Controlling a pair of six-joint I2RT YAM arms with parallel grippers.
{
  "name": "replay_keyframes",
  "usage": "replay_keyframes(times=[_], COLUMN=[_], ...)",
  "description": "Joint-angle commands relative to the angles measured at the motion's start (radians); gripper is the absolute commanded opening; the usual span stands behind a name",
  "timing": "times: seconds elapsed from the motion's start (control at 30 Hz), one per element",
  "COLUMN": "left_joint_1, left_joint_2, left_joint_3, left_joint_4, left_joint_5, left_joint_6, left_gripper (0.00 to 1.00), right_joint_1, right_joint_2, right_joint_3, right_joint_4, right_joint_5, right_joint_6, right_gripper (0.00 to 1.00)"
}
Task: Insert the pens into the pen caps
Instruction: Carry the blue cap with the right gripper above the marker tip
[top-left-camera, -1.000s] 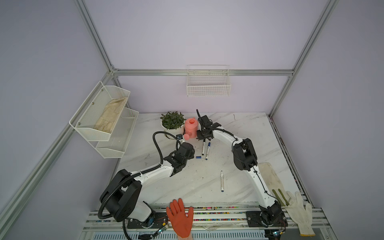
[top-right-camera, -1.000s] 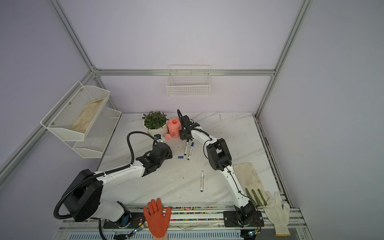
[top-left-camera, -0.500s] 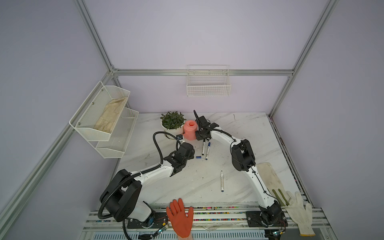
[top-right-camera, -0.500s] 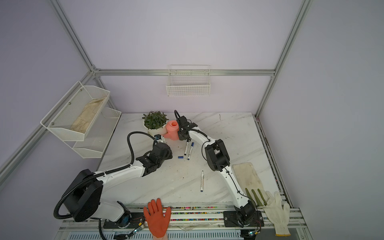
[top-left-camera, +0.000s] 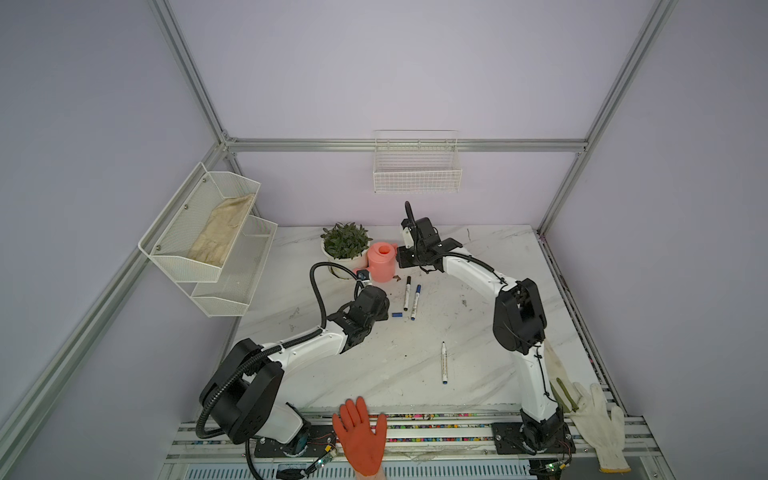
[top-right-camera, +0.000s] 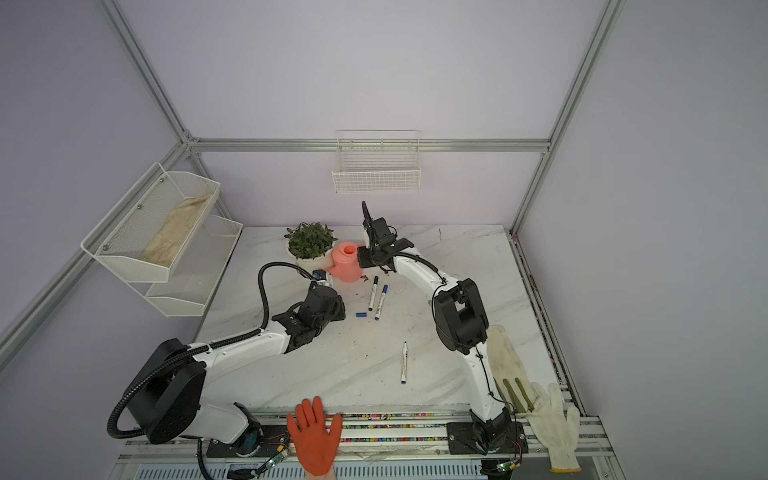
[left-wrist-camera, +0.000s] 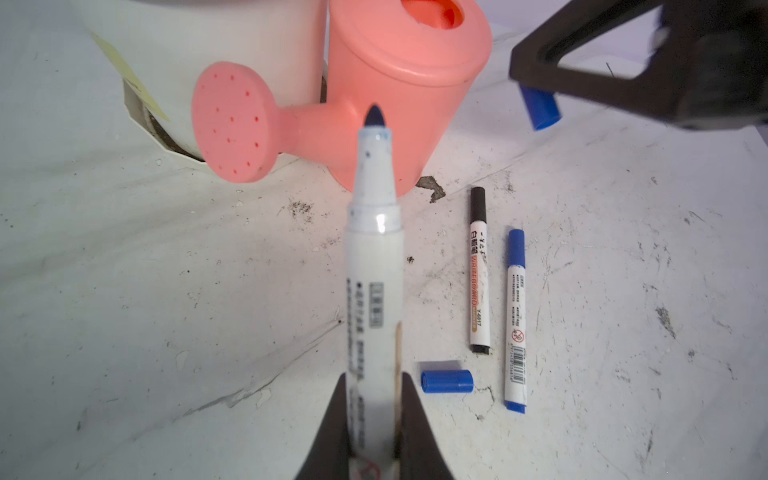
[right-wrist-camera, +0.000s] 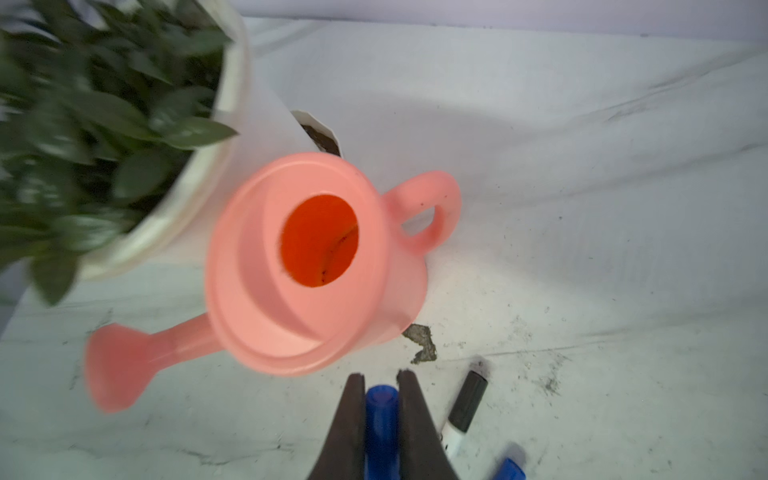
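My left gripper (left-wrist-camera: 372, 376) is shut on a white pen (left-wrist-camera: 374, 270) whose bare blue tip points toward the watering can. My right gripper (right-wrist-camera: 381, 374) is shut on a blue pen cap (right-wrist-camera: 381, 415) and hangs well above the table beside the can; the left wrist view shows that cap (left-wrist-camera: 539, 106) too. On the table lie a black-capped pen (left-wrist-camera: 479, 270), a blue-capped pen (left-wrist-camera: 516, 320) and a loose blue cap (left-wrist-camera: 446, 381). Both top views show a further pen (top-left-camera: 444, 362) (top-right-camera: 403, 362) nearer the front. The left gripper (top-left-camera: 384, 309) sits just left of the loose cap (top-left-camera: 397, 315).
A pink watering can (right-wrist-camera: 316, 266) and a potted plant (right-wrist-camera: 104, 104) stand at the back, close to my right gripper (top-left-camera: 401, 259). An orange-gloved hand (top-left-camera: 361, 436) rests at the front edge. A white glove (top-left-camera: 602, 428) lies at the front right.
My right gripper has shut on the blue cap and lifted it off the table. The left arm and its pen have stayed still.
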Motion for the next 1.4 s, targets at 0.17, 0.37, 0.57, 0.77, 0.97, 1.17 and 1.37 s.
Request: replay_keyframes(times=[0.17,0.37,0.57,0.77,0.97,1.17,1.37], left_joint_1=[0.002,0.001,-0.004,-0.016,-0.019,-0.02,-0.02], left_joint_2=[-0.082,-0.078,-0.06,-0.057,-0.057,-0.061,-0.067], left_joint_3=[-0.084,-0.077,-0.063,-0.057,-0.058,-0.062,-0.077], left_joint_4=[0.264,0.306,0.316,0.322,0.323,0.348,0.388], left_joint_5=[0.327,0.464,0.522,0.542,0.542,0.539,0.532], left_joint_6=[0.146,0.173,0.175,0.176,0.182,0.177,0.167], left_gripper=[0.0,0.0,0.0,0.0,0.0,0.0,0.0], right_joint_1=[-0.014,-0.013,-0.014,-0.014,-0.016,-0.017,-0.016], right_joint_2=[-0.416,-0.545,-0.583,-0.58,-0.556,-0.542,-0.544], right_joint_3=[-0.47,-0.656,-0.715,-0.73,-0.702,-0.705,-0.722], right_joint_4=[0.403,0.538,0.61,0.709,0.723,0.721,0.717], right_joint_5=[-0.3,-0.432,-0.383,-0.342,-0.316,-0.327,-0.319], right_joint_6=[0.036,0.074,0.096,0.139,0.142,0.148,0.144], right_gripper=[0.01,0.0,0.0,0.0,0.0,0.0,0.0])
